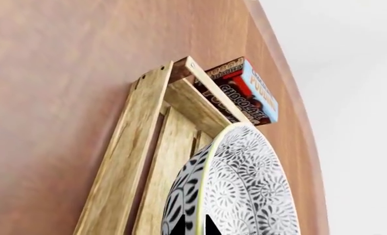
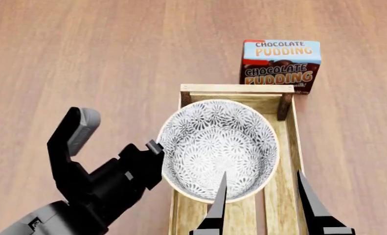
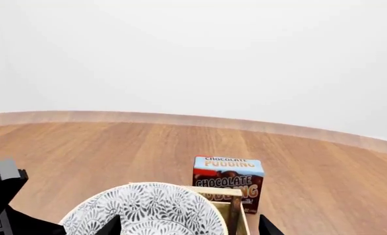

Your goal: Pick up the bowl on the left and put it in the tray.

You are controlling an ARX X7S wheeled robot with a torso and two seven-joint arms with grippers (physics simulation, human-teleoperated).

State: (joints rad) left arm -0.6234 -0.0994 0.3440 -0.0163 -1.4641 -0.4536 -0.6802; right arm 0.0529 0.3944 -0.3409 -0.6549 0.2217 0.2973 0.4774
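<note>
Head view, bowl (image 2: 218,149) over tray (image 2: 290,147), left gripper (image 2: 155,149) clamping rim.

Head view straight down; left wrist view close on the tray (image 2: 291,147).

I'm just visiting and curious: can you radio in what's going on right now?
Left gripper shut on the bowl rim, bowl over the tray. Right gripper open, hovering nearby. Pudding box sits beyond the tray, not blocking.

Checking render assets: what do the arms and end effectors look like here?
Left arm: blocky matte black links, with a rounded grey cap at one joint and small grey patches. Right end effector: two slim, tapering black fingers. No cables or markings visible.
</note>
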